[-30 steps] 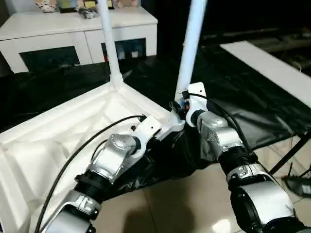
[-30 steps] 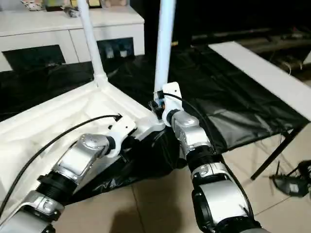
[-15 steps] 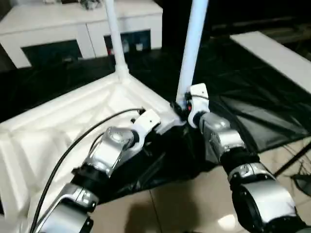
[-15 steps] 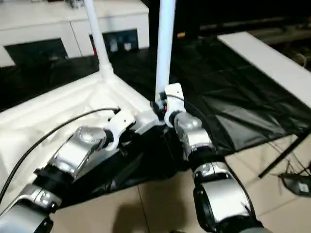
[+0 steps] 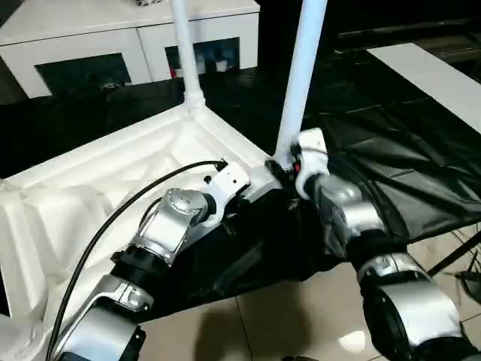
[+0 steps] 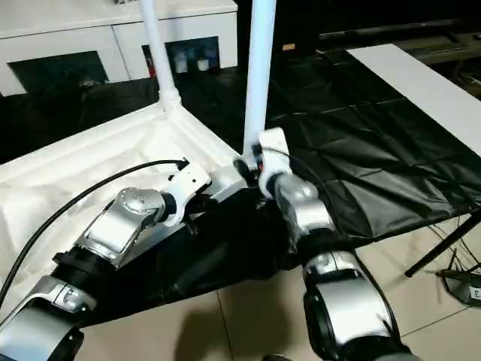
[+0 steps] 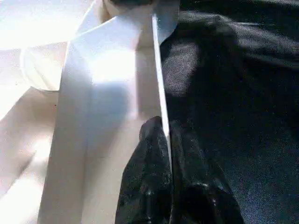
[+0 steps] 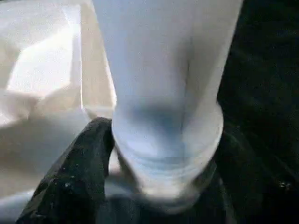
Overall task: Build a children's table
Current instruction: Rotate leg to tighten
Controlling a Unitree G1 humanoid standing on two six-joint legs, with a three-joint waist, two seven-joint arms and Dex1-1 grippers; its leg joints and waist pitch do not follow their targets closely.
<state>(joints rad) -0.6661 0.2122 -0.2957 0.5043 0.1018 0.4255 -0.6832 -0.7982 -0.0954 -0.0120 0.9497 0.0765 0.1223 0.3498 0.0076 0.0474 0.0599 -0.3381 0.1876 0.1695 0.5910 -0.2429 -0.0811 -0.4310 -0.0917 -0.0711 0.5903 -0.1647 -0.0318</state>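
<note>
The children's table (image 5: 98,188) lies inverted on the black sheet (image 5: 391,150), two legs upright. Right gripper (image 8: 154,158) is spreading around the near-corner leg (image 5: 301,83) — apparently seated; left gripper (image 7: 163,154) stays pinched on the near rim.

Indoor workspace with a tiled floor and a low white cabinet.
A crinkled black plastic sheet (image 5: 391,150) covers the work surface. Beyond it stands a white cabinet (image 5: 90,30) with dark glass doors. Glossy beige floor tiles (image 5: 301,316) reflect room light. A long white board (image 6: 421,83) lies at the right, above dark metal stand legs (image 6: 443,244).
</note>
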